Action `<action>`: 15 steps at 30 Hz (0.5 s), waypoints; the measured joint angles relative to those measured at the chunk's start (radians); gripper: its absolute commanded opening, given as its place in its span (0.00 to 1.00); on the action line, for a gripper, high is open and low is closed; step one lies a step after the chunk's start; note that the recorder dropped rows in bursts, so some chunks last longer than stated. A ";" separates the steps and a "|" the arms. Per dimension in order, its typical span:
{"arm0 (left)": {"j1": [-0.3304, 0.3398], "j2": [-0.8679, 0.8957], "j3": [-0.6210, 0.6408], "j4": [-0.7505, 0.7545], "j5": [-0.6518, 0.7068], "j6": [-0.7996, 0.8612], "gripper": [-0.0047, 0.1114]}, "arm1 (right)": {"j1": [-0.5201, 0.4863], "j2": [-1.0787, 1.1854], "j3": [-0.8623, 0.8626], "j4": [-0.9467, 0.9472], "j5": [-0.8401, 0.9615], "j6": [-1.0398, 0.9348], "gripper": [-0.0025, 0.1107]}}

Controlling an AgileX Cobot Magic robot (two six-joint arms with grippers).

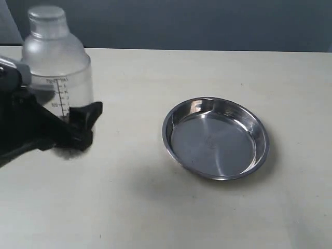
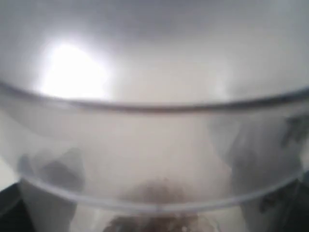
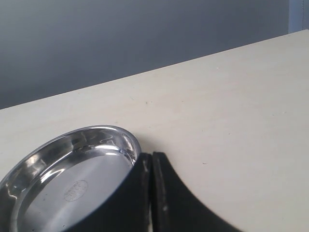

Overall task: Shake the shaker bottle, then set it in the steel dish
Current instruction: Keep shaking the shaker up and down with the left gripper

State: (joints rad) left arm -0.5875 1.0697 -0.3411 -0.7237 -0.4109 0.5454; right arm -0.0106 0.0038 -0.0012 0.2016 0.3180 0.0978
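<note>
The frosted shaker bottle [image 1: 58, 67] stands upright at the far left of the exterior view, domed shoulder and round cap on top, black marks on its side. My left gripper [image 1: 70, 122] is shut on its lower body, one black finger [image 1: 85, 116] showing in front. The left wrist view is filled by the bottle wall [image 2: 154, 135], with brown pellets [image 2: 157, 212] low inside. The steel dish [image 1: 215, 137] lies empty to the right, apart from the bottle. My right gripper [image 3: 148, 162] is shut on nothing, its fingers held away from the dish.
The pale table top [image 1: 155, 207] runs to a back edge against a dark grey-blue wall [image 1: 207, 23]. My left arm's black body [image 1: 21, 129] fills the left border of the exterior view.
</note>
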 measured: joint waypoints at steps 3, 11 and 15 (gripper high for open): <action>-0.045 -0.070 -0.074 0.160 0.019 -0.081 0.04 | 0.000 0.000 0.000 0.000 0.000 0.000 0.02; -0.018 -0.030 -0.038 -0.067 -0.044 0.063 0.04 | 0.000 0.000 0.000 0.000 0.000 0.000 0.02; -0.073 -0.087 -0.094 0.089 0.045 0.009 0.04 | 0.000 0.000 0.000 0.000 0.000 0.000 0.02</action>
State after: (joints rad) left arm -0.6603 0.9822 -0.4346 -0.6345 -0.3656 0.5544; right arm -0.0106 0.0038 -0.0012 0.2016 0.3180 0.0978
